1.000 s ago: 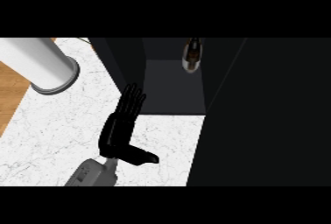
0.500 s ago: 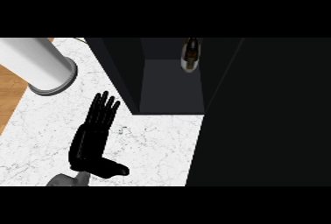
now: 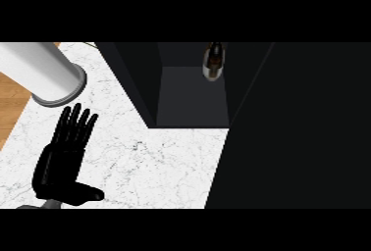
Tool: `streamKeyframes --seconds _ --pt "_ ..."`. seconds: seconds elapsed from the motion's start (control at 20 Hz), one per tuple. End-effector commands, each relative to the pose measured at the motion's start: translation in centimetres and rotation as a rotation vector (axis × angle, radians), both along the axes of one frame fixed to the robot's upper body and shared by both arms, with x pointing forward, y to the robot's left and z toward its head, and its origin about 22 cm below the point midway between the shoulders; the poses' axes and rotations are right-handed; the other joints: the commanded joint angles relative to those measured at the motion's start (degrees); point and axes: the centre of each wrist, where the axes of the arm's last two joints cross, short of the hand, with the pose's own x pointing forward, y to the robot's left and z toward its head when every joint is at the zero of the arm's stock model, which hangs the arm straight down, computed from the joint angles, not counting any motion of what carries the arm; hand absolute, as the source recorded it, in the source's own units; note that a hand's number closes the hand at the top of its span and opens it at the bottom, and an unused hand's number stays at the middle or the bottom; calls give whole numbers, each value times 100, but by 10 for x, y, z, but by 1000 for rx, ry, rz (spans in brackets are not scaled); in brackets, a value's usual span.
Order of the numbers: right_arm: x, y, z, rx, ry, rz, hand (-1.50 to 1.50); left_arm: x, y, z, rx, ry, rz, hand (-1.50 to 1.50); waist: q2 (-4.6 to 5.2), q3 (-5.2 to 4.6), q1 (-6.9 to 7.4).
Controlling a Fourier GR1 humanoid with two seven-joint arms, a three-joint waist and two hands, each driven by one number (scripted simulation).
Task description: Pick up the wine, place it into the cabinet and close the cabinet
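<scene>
The wine bottle (image 3: 212,62) stands upright inside the dark cabinet (image 3: 190,98), near its back, seen from above. A large black panel (image 3: 297,127), the cabinet's door, fills the right side of the view. My left hand (image 3: 66,152) lies low at the left over the white marble counter (image 3: 159,162), fingers straight and pointing up the view, thumb out to the right, holding nothing. It is well clear of the cabinet. My right hand does not show.
A tall white cylinder with a grey base (image 3: 45,73) stands at the upper left on the counter. A strip of wooden floor (image 3: 11,108) shows beyond the counter's left edge.
My left hand has drawn back down and to the left, away from the cabinet's edge, and its forearm has almost left the view.
</scene>
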Motion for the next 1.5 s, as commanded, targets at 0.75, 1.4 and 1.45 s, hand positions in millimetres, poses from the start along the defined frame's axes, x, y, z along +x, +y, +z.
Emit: streamKeyframes --seconds 0.75,1.4,1.45 --pt "-7 30 34 182 11 172 150 1 78 32 20 -40 2 -150 34 -21 183" --pt "44 64 37 165 -5 185 150 10 94 37 23 -32 -30 -150 86 -43 391" --pt "50 71 41 158 -20 181 150 6 98 38 32 -37 -29 -150 66 -44 445"
